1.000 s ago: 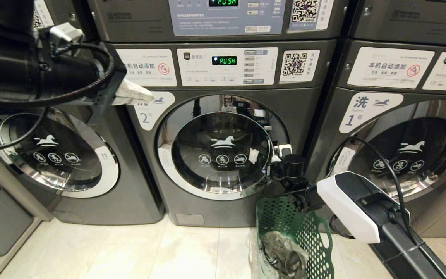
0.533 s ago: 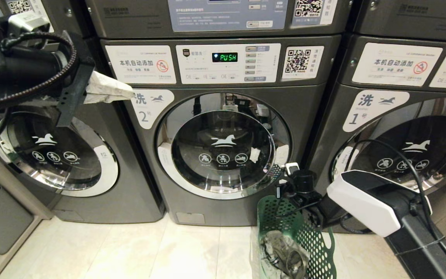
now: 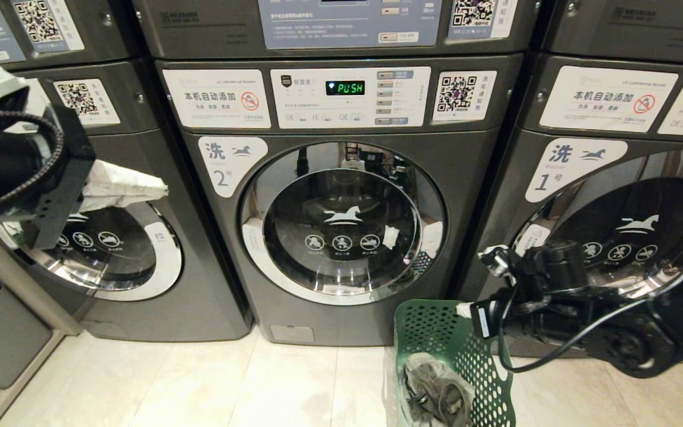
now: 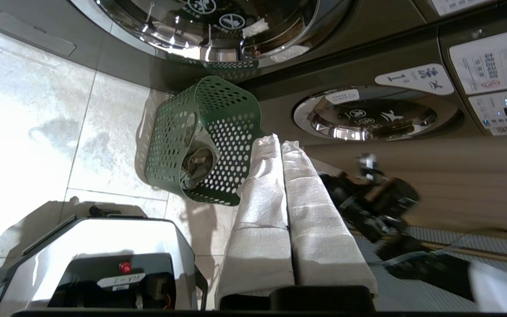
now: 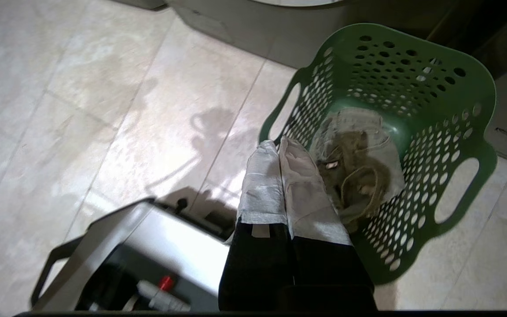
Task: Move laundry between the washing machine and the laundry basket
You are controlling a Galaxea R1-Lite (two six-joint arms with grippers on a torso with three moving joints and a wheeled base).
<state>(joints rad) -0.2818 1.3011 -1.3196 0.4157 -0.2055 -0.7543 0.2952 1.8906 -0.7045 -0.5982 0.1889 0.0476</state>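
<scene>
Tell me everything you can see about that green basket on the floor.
The basket is a narrow green tub that looks like plastic, its walls punched with round holes and cut with oval handle slots. It stands upright on the pale floor tiles, just in front of the washer marked 2, towards that machine's right. A small crumpled bundle of grey-green laundry lies at its bottom. No gripper touches it.

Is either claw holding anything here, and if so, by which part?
Nothing is held. The left claw and right claw are both shut on nothing. The laundry lies loose in the basket.
</scene>
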